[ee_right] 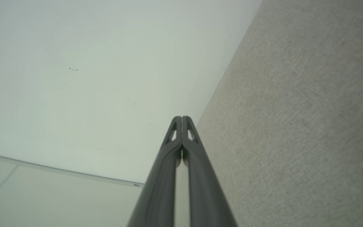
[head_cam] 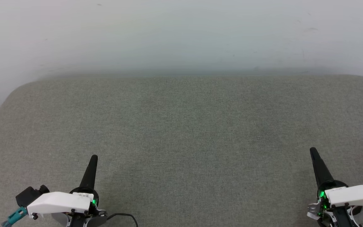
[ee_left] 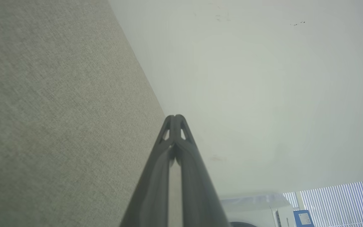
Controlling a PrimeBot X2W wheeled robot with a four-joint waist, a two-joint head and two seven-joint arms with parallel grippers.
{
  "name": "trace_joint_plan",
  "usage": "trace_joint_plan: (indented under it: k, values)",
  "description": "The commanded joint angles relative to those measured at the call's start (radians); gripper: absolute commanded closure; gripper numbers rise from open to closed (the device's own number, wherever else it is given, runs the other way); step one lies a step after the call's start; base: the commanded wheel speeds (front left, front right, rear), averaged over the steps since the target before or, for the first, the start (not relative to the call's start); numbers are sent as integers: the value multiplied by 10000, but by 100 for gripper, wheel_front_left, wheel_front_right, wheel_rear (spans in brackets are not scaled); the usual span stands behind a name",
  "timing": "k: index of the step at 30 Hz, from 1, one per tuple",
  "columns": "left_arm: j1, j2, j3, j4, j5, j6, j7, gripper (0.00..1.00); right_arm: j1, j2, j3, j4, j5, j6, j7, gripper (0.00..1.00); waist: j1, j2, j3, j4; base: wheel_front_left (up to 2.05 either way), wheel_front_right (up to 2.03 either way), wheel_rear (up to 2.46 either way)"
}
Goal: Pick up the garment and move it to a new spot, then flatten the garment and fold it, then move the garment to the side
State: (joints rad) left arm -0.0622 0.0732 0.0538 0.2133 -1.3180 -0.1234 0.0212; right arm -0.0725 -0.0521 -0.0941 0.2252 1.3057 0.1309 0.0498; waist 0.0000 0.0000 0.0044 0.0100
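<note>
The right gripper [ee_right: 181, 121] comes up from the bottom edge in the middle. Its two dark fingers [ee_right: 161, 186] are long and thin. Their tips press together with no gap, and each tip has a small hole in it. To the right of the gripper lies a flat grey cloth surface [ee_right: 295, 126]. To the left of the gripper is a pale wall [ee_right: 90, 94] with a few tiny dark specks [ee_right: 73, 69]. Low down on that left side a thin line [ee_right: 58, 170] runs across, with a pale panel [ee_right: 58, 201] below it.
</note>
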Motion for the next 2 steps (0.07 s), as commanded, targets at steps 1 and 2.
trace_joint_plan:
  k: [1, 2]
  values:
    - [-195, -23, 64, -9, -228, -63, 62, 100, -202, 22, -40, -27, 245, -2, 45, 100, 0, 0, 0, -4, 0, 0, 0]
    - [-206, -25, 76, -3, -312, -65, 92, 100, -213, 22, -45, -19, 330, -2, 68, 100, 0, 0, -1, -6, 0, 0, 0]
